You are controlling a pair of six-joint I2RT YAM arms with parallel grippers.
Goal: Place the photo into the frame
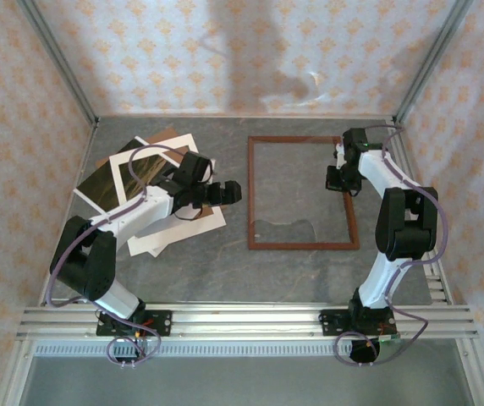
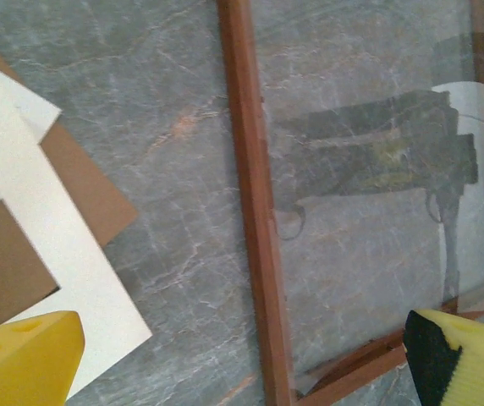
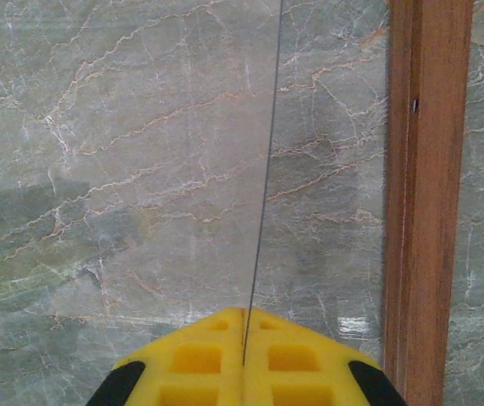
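Note:
The reddish-brown frame [image 1: 253, 194] lies flat at the table's middle right; its left rail [image 2: 255, 211] and right rail [image 3: 424, 194] show in the wrist views. The photo [image 1: 100, 182], a dark landscape print, lies at the left, partly under a white mat. My left gripper [image 1: 225, 193] hovers open between the paper stack and the frame's left rail, yellow fingers [image 2: 22, 359] wide apart with nothing between them. My right gripper [image 1: 341, 178] is at the frame's right rail, shut [image 3: 244, 317] on the edge of a thin clear pane [image 3: 266, 169] that reaches over the frame's opening.
A white border mat [image 1: 178, 233] [image 2: 64, 254] and a brown cardboard board [image 1: 170, 135] [image 2: 81, 194] overlap the photo in a loose stack at the left. Patterned walls close the table on three sides. Bare grey marble table [image 1: 225, 271] lies in front of the frame.

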